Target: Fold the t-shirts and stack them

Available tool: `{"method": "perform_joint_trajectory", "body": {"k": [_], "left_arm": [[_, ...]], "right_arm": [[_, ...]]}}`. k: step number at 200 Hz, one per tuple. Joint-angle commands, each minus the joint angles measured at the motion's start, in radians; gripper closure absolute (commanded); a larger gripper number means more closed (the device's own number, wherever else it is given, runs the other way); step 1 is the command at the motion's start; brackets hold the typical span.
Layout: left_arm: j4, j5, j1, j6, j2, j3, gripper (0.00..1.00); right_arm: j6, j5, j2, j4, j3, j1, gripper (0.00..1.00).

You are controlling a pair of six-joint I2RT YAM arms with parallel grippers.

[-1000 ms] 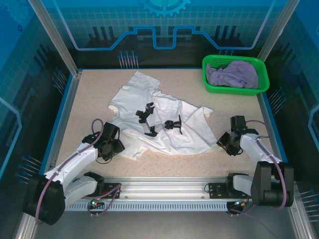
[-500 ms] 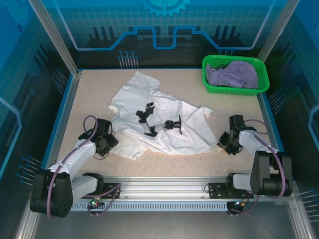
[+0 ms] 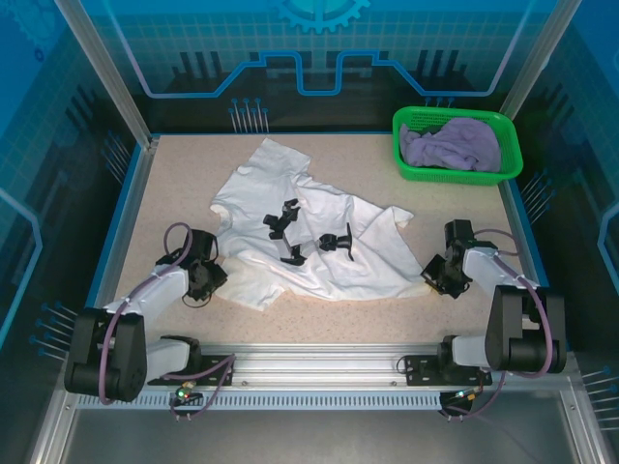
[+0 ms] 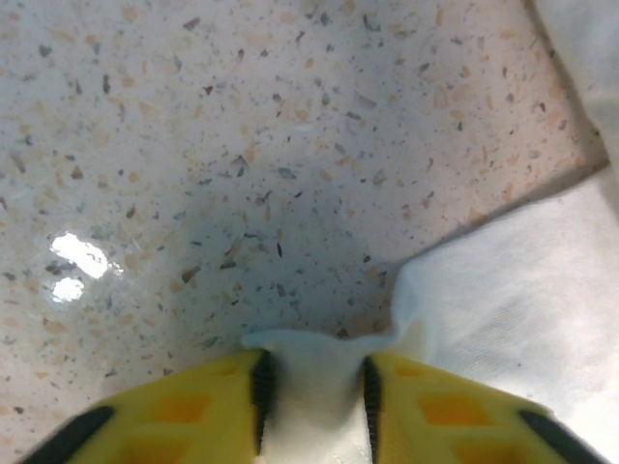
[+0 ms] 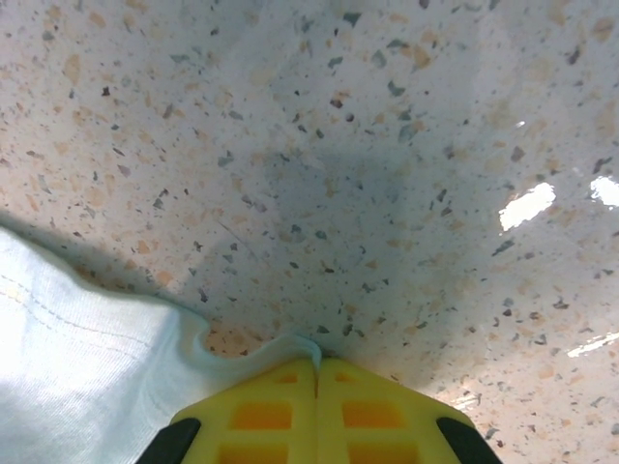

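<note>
At the left gripper [image 4: 314, 375]: still closing on the edge of the white t-shirt [image 4: 503, 290], cloth between the two yellow fingers [image 4: 193, 406] but not yet clamped. Beyond those fingertips, bare speckled table [image 4: 242, 145]; off to the gripper's right, more of the same white cloth, lying flat.

At the right gripper [image 5: 317, 365]: pressed together, no gap between the tips. Right at the tips, a thin rumpled corner of the white t-shirt [image 5: 77, 367]; cannot tell whether actually caught or just touching. Rest of that cloth off to the gripper's left, hem stitching visible. Ahead of the tips, bare table [image 5: 338, 145] with glare spots.

From above: left gripper [image 3: 200, 287] down low at the near-left edge of the white t-shirt [image 3: 319, 273], right gripper [image 3: 437, 282] down low at its near-right corner. Spread crumpled between the two grippers and reaching away past both, with small black prints [image 3: 282, 224] near the middle. Not folded yet.

Well beyond the right gripper, apart from the white one: lavender t-shirt [image 3: 450, 145], heaped inside the green basket [image 3: 455, 175]. Not stacked. Around the cloth, open table [image 3: 174, 193] beyond the left gripper.
</note>
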Motion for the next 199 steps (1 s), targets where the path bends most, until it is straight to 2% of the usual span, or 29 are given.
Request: {"method": "perform_joint_trajectory", "body": {"k": [1,5,55,91,123,156,199], "left_arm": [[0.008,0.035,0.008,0.019,0.008,0.004,0.95],[0.012,0.041,0.008,0.023,0.002,0.003,1.0],[-0.066,0.069,-0.017,0.02,-0.161,0.064,1.0],[-0.19,0.038,-0.044,0.039,-0.243,0.266,1.0],[-0.258,0.011,-0.04,0.078,-0.238,0.463,1.0],[-0.301,0.013,-0.012,0.116,-0.209,0.61,1.0],[-0.399,0.062,0.043,0.195,-0.189,0.761,1.0]], "right_arm": [[-0.015,0.004,0.015,0.097,-0.015,0.011,1.0],[-0.016,0.004,0.012,0.094,-0.012,0.013,1.0],[-0.005,0.086,-0.097,-0.021,0.073,0.112,1.0],[0.007,0.12,-0.167,-0.121,0.212,0.159,1.0],[-0.008,0.117,-0.183,-0.184,0.361,0.161,1.0],[-0.049,0.05,-0.19,-0.201,0.463,0.162,1.0],[-0.085,-0.072,-0.251,-0.19,0.494,0.166,1.0]]}}
